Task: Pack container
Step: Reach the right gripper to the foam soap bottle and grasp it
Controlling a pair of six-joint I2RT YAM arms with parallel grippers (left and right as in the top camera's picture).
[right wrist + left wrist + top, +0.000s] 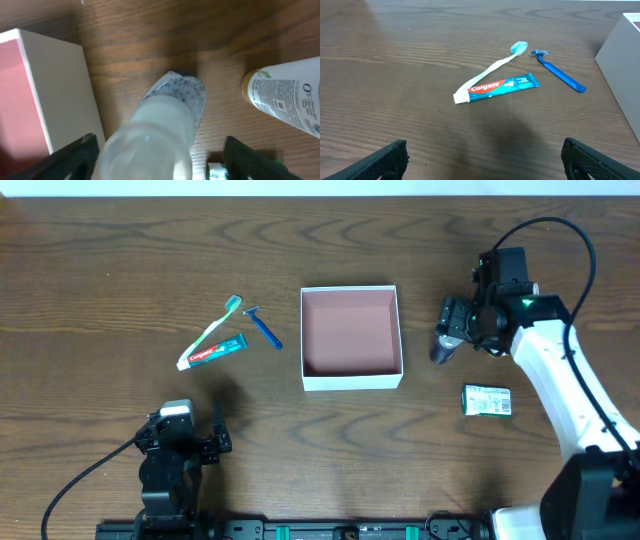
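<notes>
The container (350, 378) is a square white-walled box with a pinkish-brown inside, at the table's middle; its wall also shows in the right wrist view (60, 95) and the left wrist view (620, 75). My right gripper (452, 330) (160, 160) is open just right of the container. A translucent bottle with a speckled end (165, 120) (442, 350) lies between its jaws, with a gap on the right side. My left gripper (186, 442) (482, 160) is open and empty at the front left, above bare wood.
A toothbrush (218, 323) (492, 67), a Colgate tube (213, 353) (497, 87) and a blue razor (264, 328) (560, 75) lie left of the container. A green packet (487, 401) lies at the front right. A white labelled bottle (287, 95) lies next to the right gripper.
</notes>
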